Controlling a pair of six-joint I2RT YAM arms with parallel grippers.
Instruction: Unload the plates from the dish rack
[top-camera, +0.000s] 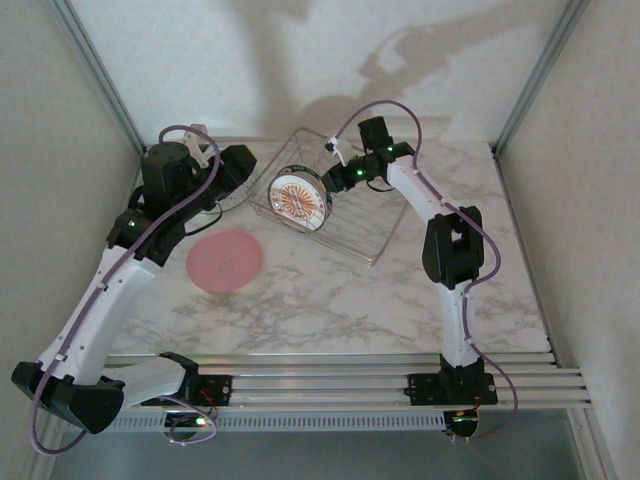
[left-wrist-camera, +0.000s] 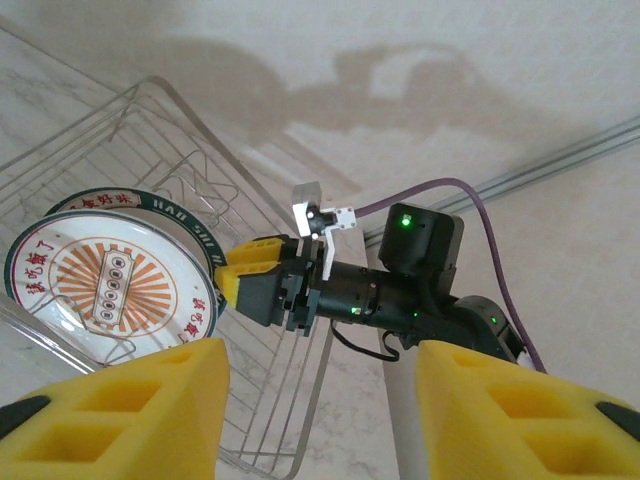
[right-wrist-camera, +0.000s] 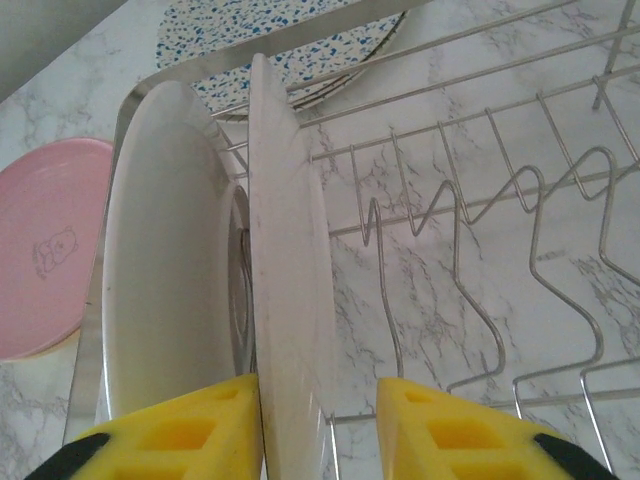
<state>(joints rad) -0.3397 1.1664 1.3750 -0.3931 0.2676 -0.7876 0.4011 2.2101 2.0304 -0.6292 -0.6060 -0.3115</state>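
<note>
Right gripper (right-wrist-camera: 320, 392), fingers spread and empty, straddles the rim of the white plate (right-wrist-camera: 290, 250) standing on edge at the left end of the dish rack (top-camera: 362, 238), the plate's thin edge running straight away between the fingers.

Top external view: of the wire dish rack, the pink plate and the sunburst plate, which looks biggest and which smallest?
1. dish rack, clearly largest.
2. pink plate, lying flat.
3. sunburst plate, standing in the rack. It looks slightly smaller than the pink one, though its tilt makes that less sure.
</note>
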